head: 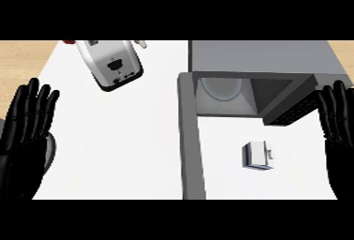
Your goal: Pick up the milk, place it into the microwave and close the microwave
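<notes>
Milk [257, 155] sits untouched on the counter [138, 154] right before the microwave [262, 61], door [191, 140] swung wide to take it, while left hand [24, 136] and right hand [339, 126] rest flat-fingered at the edges.

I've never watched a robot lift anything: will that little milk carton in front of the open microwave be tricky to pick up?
Probably not. The milk carton looks small and boxy, so it likely won't roll. Its flat sides should suit a hand's grasp. Being small, it may slide or tip if nudged on the smooth white counter.
</notes>
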